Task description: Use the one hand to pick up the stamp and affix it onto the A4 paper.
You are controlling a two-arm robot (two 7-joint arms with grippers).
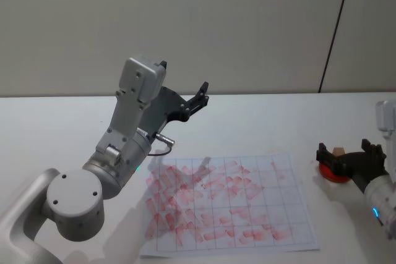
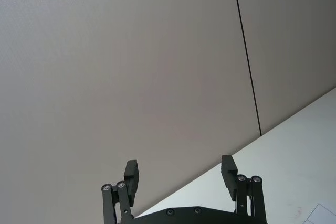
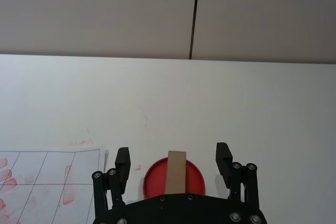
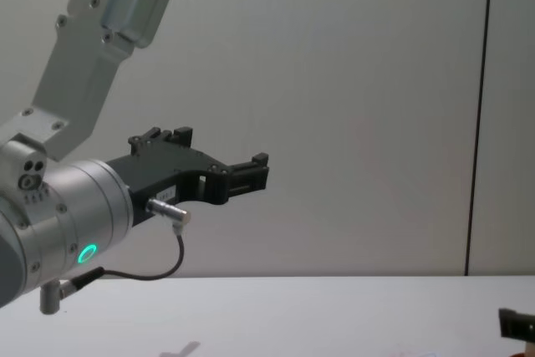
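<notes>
Right of the red-smudged gridded A4 paper (image 1: 229, 205), the light-brown wooden stamp (image 3: 176, 174) stands on a round red ink pad (image 3: 155, 179), between the spread fingers (image 3: 123, 160) of the black right gripper (image 1: 344, 153). The wrist view shows gaps either side. The black left gripper (image 1: 184, 77) hangs spread above the paper's far-left corner.

The stamp (image 3: 176, 174) stands on the round pad (image 3: 154, 180), between the right gripper's (image 3: 172, 151) fingers; the paper (image 3: 47, 179) lies to that gripper's left.
</notes>
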